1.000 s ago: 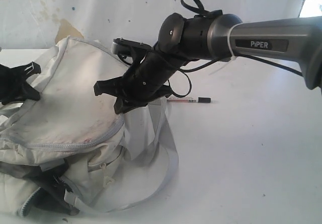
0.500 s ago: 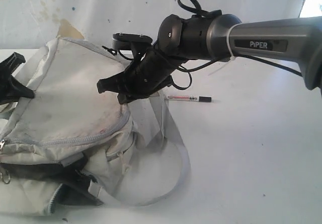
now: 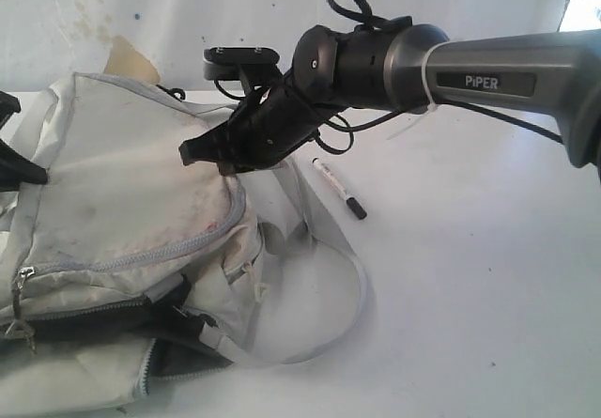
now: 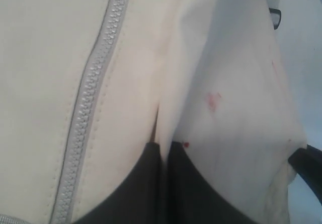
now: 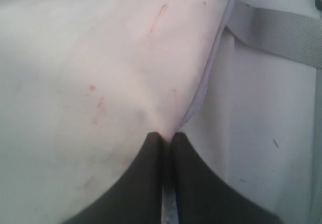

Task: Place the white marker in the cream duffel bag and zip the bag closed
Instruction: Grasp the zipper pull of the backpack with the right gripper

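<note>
The cream duffel bag (image 3: pixel 122 202) lies at the left of the table, its top panel stretched taut between both grippers. My right gripper (image 3: pixel 205 155) is shut on a pinch of the bag's fabric (image 5: pixel 90 58) near a seam, fingertips meeting (image 5: pixel 166 136). At the frame's left edge, my left gripper (image 3: pixel 11 160) is shut on another fold of the bag (image 4: pixel 50 58), beside a grey zipper (image 4: pixel 88 108); its tips close together (image 4: pixel 164 144). The white marker (image 3: pixel 338 188) lies slantwise on the table right of the bag, black cap towards the front, touched by neither gripper.
A grey strap (image 3: pixel 329 286) loops out from the bag across the table below the marker. The bag's open mouth shows dark lining (image 3: pixel 94 319) along its front, with a zipper pull (image 3: pixel 19 282) at the left. A stained wall stands behind.
Both grippers have pulled the bag's top up, stretching it; the left gripper has slid nearly out of view. The marker has turned from level to slanted.
</note>
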